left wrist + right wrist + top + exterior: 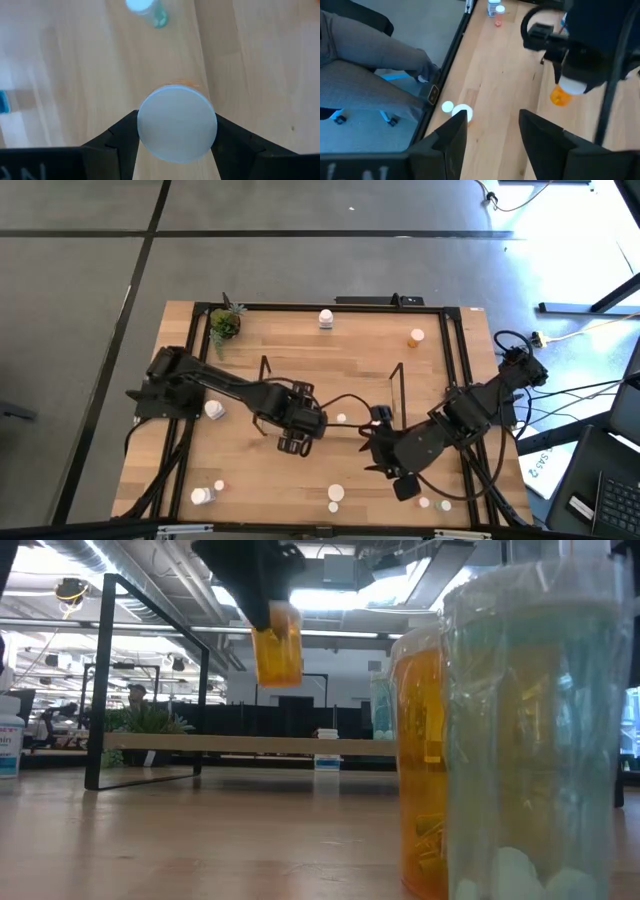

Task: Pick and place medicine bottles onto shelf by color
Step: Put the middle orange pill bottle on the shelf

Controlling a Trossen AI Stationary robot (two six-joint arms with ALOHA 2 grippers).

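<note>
**A:** What do the left gripper (176, 142) fingers have?

**B:** They are clamped on the white cap of an orange bottle (277, 653), one dark finger (117, 137) on each side of the cap. The low view shows the bottle hanging clear of the bench (300, 370), above the level of the shelf (250, 744) board. From overhead, that gripper sits near the middle of the bench, between the shelf's two upright end frames.

**A:** And the right gripper (492, 131)?

**B:** Its fingers stand apart with nothing between them. It hangs over the near right part of the bench, just right of the left gripper, and its wrist view looks across at the left arm and the held bottle.

**A:** What lies around them?

**B:** A small white cap shows on the wood between the two grippers. At the near edge, an orange bottle and a teal bottle (530, 740) stand side by side right in front of the low camera, blocking much of its right half. A potted plant (225, 325) sits at the far left corner.

**A:** Count the bottles from above.

**B:** About ten in all: one white at the far edge (326, 317), one orange far right (416, 336), one white by the left arm (214, 411), two near left, two near centre, two near right, plus the held one. The colours of the small ones I cannot tell.

**A:** The surface and room?

**B:** Light wood planks edged by a black frame, grey floor around. Behind, an office with ceiling lights, and a seated person's legs (370, 75) beside the bench.
</note>
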